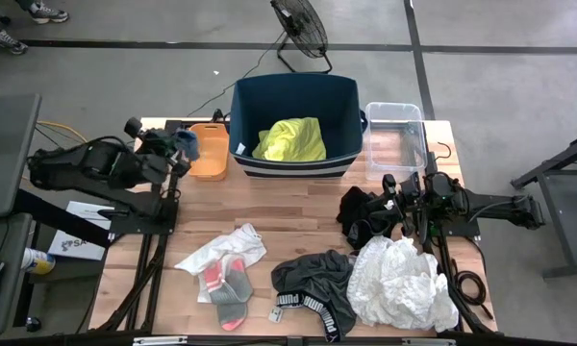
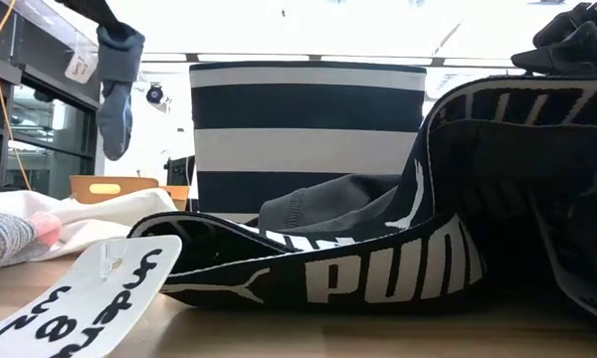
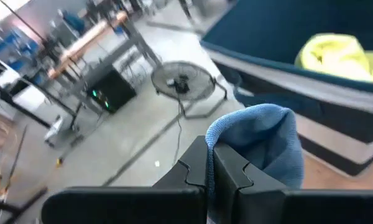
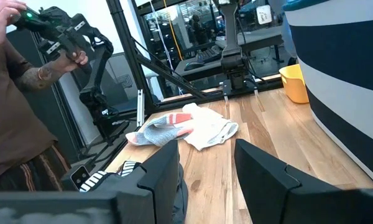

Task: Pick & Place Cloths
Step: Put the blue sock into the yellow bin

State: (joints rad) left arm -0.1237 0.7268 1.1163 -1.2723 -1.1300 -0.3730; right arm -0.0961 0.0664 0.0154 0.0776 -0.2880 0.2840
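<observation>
Left tool (image 3: 210, 167) clamps blue cloth (image 3: 264, 140); lower cloth hidden behind fingers.

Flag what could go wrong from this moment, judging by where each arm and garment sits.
The left gripper pinches only an edge of the small blue cloth, beside the navy fabric bin, not above it; it could slip out or drop short. The right gripper hovers over the black garment, which touches the crumpled white garment; lifting may drag both.

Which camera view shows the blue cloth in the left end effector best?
The left wrist view: the blue cloth is seen close up, pinched in the left end effector. The low view shows it hanging; the high view, small near the orange tray. The right wrist view does not show it.
</observation>
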